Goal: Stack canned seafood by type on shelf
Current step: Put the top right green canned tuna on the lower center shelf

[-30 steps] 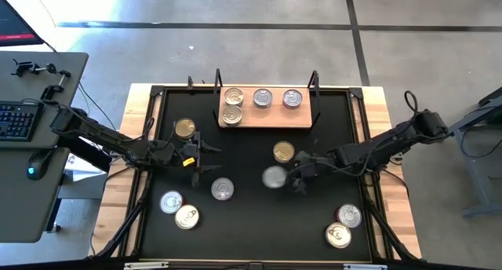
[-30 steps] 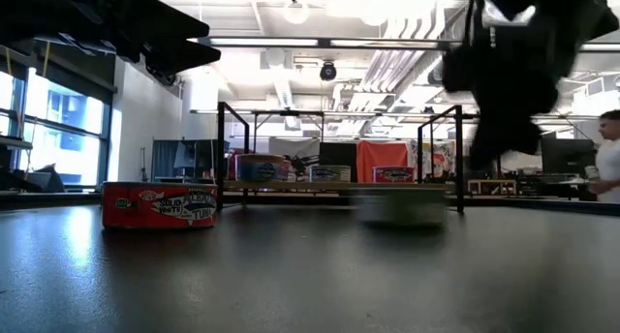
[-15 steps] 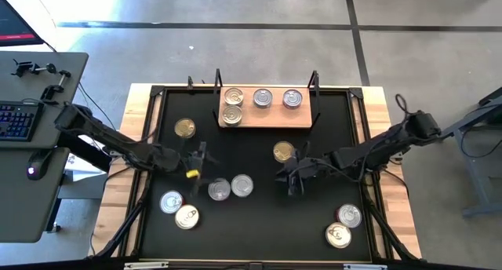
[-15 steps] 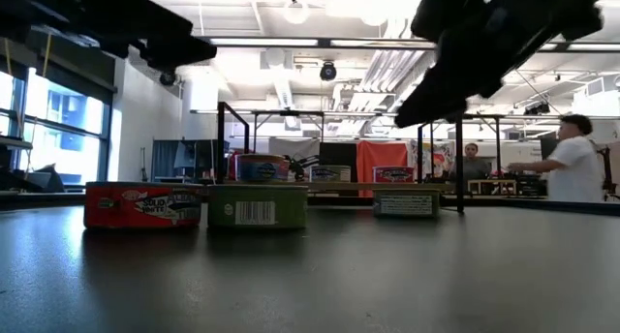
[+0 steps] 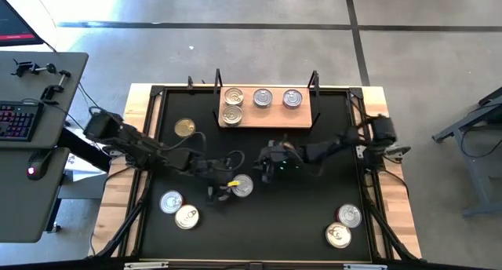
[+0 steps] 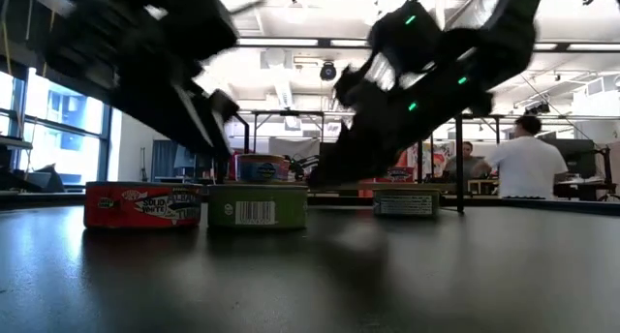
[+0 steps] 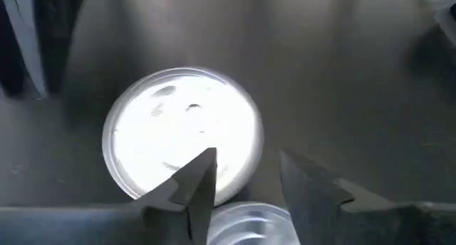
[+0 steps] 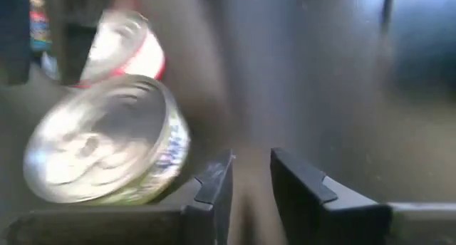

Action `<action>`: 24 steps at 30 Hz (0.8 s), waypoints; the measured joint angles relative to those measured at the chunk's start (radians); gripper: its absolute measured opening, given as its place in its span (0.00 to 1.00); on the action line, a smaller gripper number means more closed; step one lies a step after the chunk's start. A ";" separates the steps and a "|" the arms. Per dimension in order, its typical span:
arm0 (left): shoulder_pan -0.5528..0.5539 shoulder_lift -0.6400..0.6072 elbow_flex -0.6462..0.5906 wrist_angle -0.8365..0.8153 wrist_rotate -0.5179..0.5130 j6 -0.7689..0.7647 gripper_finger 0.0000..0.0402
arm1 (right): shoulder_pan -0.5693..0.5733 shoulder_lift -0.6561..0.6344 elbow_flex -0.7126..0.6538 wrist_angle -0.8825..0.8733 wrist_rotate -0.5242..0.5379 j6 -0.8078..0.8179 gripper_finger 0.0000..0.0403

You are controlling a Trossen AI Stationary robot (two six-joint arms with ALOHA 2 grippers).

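Two silver-lidded tins of canned seafood lie side by side on the black mat: a green-labelled one (image 5: pixel 242 186) (image 6: pixel 257 205) and a red-labelled one (image 6: pixel 145 204). My left gripper (image 5: pixel 229 188) (image 7: pixel 246 177) hovers open over the seam between them, pointing slantwise down. My right gripper (image 5: pixel 267 165) (image 8: pixel 249 177) hangs to their right with a narrow empty gap, above the mat. The shelf (image 5: pixel 267 117) at the far edge carries several tins (image 5: pixel 262 98).
A gold-lidded tin (image 5: pixel 184 128) lies at the far left and two tins (image 5: pixel 179 209) at the near left. Two more (image 5: pixel 343 225) lie at the near right. Another tin (image 6: pixel 405 203) stands under my right arm. People move in the room behind.
A silver tin beside my right gripper has slid toward the table's left and stopped against the other silver tin. My left gripper has moved right and down over the pair, tipping downward. My right gripper has moved left and down.
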 joint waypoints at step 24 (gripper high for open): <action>0.115 -0.107 0.072 -0.132 -0.335 0.267 0.26 | 0.121 -0.113 0.102 -0.504 -0.224 -0.069 0.10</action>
